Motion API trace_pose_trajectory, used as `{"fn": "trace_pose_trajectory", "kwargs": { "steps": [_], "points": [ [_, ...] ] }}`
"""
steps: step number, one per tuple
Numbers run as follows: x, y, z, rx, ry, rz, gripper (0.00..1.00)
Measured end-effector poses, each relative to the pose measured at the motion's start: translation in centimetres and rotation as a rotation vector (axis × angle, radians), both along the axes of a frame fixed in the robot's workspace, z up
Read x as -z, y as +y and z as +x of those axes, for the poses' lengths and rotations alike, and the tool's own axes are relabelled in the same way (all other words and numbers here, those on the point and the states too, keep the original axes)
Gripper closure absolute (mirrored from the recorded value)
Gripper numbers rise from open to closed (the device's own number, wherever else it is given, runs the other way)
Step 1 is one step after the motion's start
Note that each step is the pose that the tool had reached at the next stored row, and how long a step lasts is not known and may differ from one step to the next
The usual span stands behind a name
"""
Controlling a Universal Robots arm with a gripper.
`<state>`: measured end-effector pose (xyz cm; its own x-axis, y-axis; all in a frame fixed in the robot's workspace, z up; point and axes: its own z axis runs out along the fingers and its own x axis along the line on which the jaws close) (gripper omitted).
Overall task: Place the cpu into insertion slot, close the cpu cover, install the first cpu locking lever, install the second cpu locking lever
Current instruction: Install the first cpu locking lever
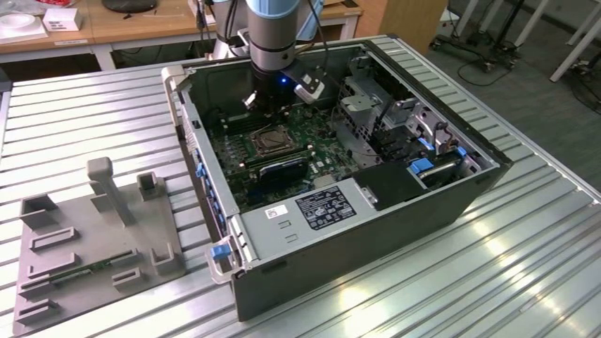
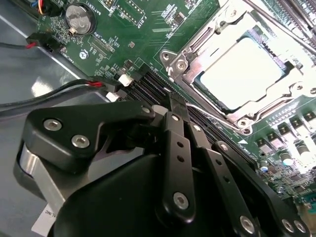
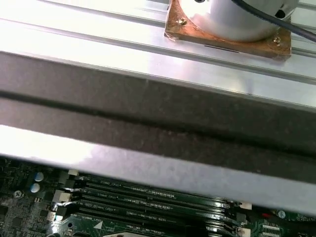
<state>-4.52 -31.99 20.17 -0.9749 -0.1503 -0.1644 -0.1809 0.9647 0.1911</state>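
Cpu [image 2: 244, 74] sits in the insertion slot [image 1: 267, 143], cpu cover [image 2: 190, 61] down over it. Gripper [image 2: 177, 104] is just beside, over the memory slots [image 2: 148, 86], fingers pinched together w/ nothing seen between. Lever step, imo: press low & steady, keep off the board.

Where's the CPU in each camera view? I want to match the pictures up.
Exterior view: the cpu lies mid-way on the green board, inside the open case, just beneath the arm.
Second wrist view: the cpu is the bright square framed by the cpu cover, beyond the pincer and the memory slots.
First wrist view: cannot tell; the memory slots run along the case wall.
Shared landmark: the memory slots, in both wrist views.
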Motion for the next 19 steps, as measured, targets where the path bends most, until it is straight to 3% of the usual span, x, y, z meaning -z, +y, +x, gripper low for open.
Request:
{"fn": "trace_pose_trajectory", "kwargs": {
  "steps": [6,14,19],
  "points": [
    [0.02,0.51,0.01,0.0,-0.0001,-0.005,0.89],
    [-0.04,0.54,0.01,0.0,0.0005,-0.0071,0.89],
    [-0.98,0.54,0.01,0.0,0.0002,-0.006,0.89]
  ]
}}
